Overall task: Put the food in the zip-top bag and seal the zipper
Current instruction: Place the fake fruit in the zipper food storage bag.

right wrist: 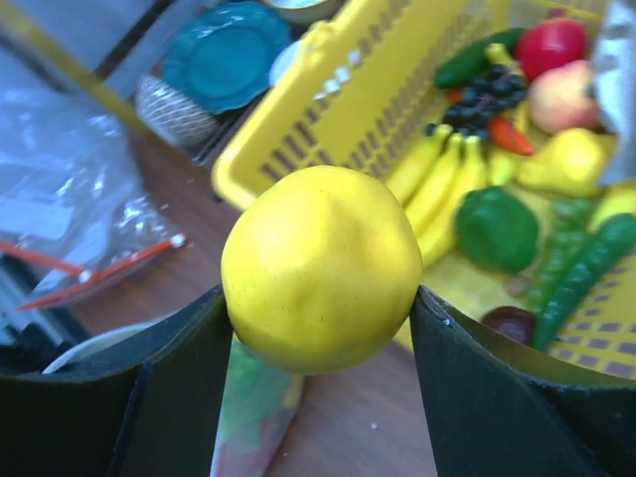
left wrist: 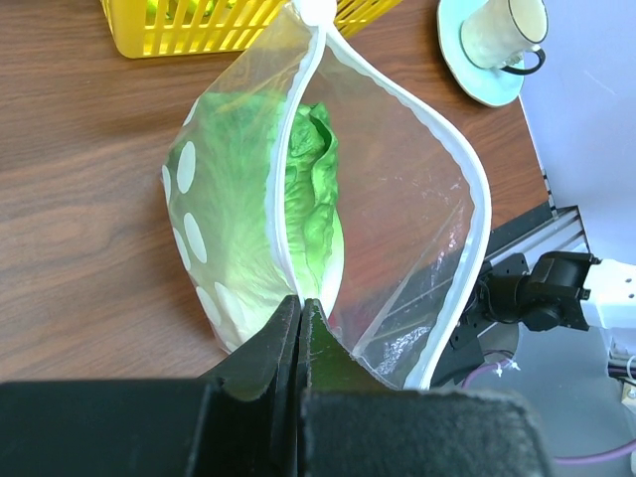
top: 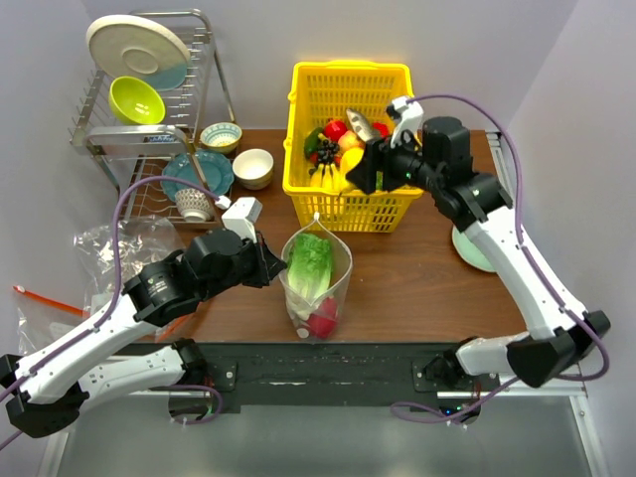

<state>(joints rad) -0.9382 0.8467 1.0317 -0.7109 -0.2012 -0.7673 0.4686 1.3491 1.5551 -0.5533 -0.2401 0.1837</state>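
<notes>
The white-dotted zip-top bag (top: 340, 280) stands open on the table in front of the yellow basket (top: 303, 189). Green lettuce (top: 310, 262) and a pink-red dragon fruit (top: 322, 318) are inside it. My left gripper (top: 274, 260) is shut on the bag's left rim, pinching the white zipper strip (left wrist: 296, 169) beside the lettuce (left wrist: 316, 189), as the left wrist view (left wrist: 300, 304) shows. My right gripper (top: 358, 167) is shut on a round yellow fruit (right wrist: 320, 266) and holds it above the basket's front wall (right wrist: 348, 94). The bag mouth (right wrist: 248, 407) shows blurred below.
The basket holds bananas (right wrist: 442, 179), a green pepper (right wrist: 495, 229), grapes and other toy food. A dish rack (top: 149, 99) with plates and bowls stands back left. Plain clear bags (top: 109, 248) with an orange-red strip lie left. A cup on a saucer (left wrist: 494, 40) sits right.
</notes>
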